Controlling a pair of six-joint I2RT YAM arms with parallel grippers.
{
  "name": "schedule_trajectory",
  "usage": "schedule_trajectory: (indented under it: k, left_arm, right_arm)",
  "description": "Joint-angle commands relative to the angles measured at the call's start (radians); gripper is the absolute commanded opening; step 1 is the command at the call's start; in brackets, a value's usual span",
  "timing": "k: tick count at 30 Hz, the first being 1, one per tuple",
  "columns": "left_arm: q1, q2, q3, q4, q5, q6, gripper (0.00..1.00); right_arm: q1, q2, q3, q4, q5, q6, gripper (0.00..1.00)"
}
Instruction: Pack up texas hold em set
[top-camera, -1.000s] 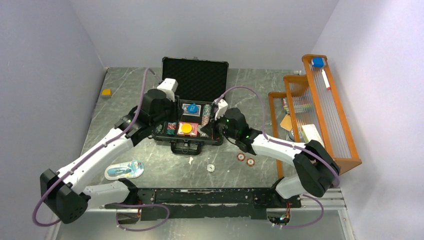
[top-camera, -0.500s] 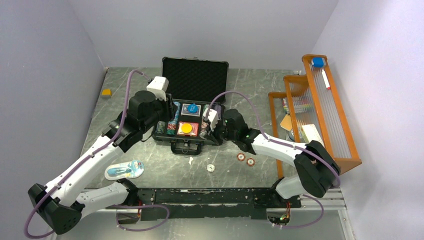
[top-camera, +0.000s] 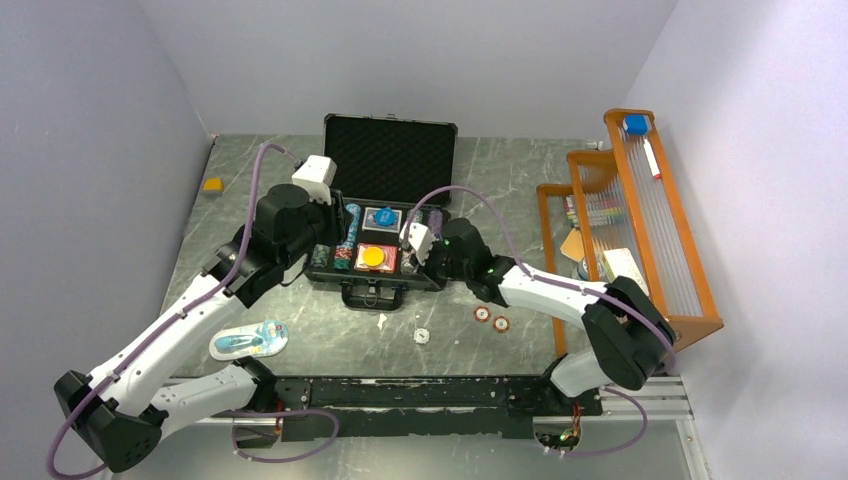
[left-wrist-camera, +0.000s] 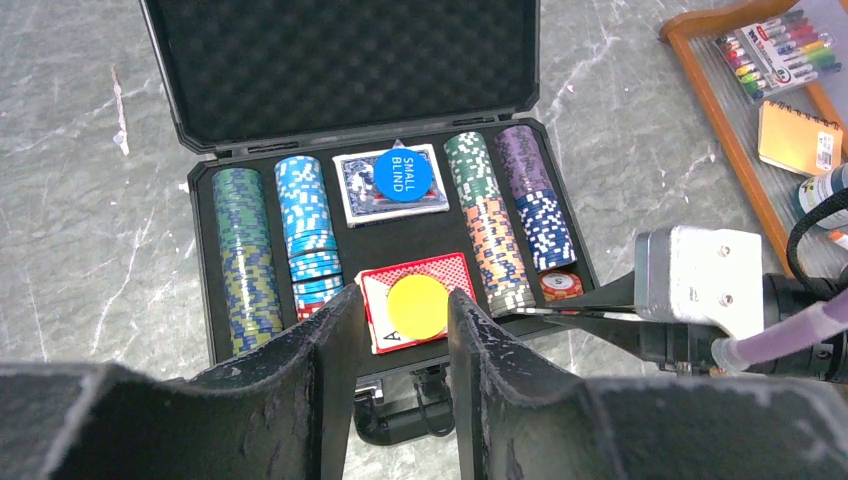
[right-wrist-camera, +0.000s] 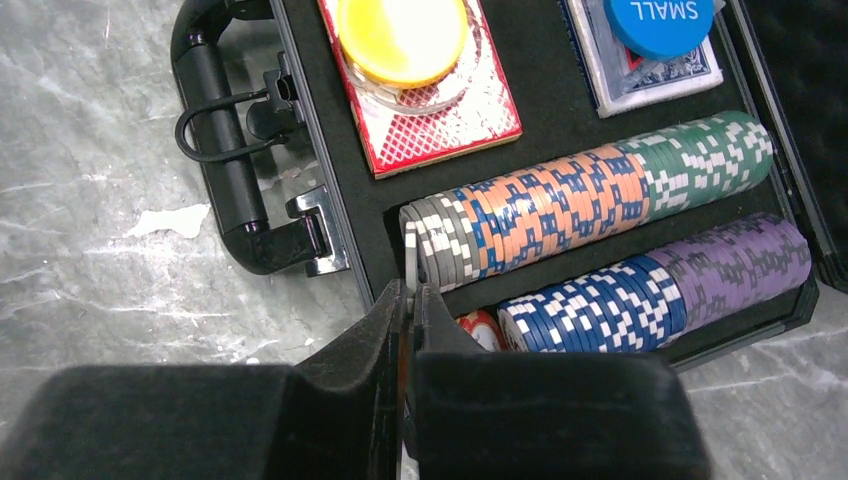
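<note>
We find our right gripper (right-wrist-camera: 408, 295), jaws shut, at the handle end of the grey-orange-green chip row (right-wrist-camera: 560, 205) (row runs lidward); left gripper (left-wrist-camera: 400, 310) hangs part-open.

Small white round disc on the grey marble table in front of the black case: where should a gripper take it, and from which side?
Probably by its rim, at two opposite edges, coming straight down. The small white round disc lies flat on the grey marble table, too thin for a sideways approach, and sits alone, so both sides are free.
</note>
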Motion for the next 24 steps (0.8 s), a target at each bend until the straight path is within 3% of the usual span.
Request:
schedule_trajectory:
  k: [1,6,12,15,24]
  left_arm:
    - [0.006,0.003,-0.002,0.009,-0.016,0.011,0.41]
    - [0.006,0.006,-0.003,0.017,-0.009,0.012,0.41]
    - [0.006,0.011,0.000,0.012,-0.013,0.013,0.41]
    - [0.007,0.008,0.001,0.012,-0.019,0.010,0.41]
    - [0.010,-0.019,-0.006,0.019,-0.033,-0.016,0.44]
  right_arm:
    - [0.021,0.019,0.023,0.011,0.032,-0.091,0.07]
    - [0.032,0.025,0.006,0.062,0.041,-0.094,0.14]
    - [0.039,0.004,-0.001,0.097,0.102,-0.020,0.38]
    - [0.040,-0.039,-0.003,0.096,0.109,0.057,0.44]
    - [0.040,-0.130,0.139,-0.271,0.217,0.513,0.51]
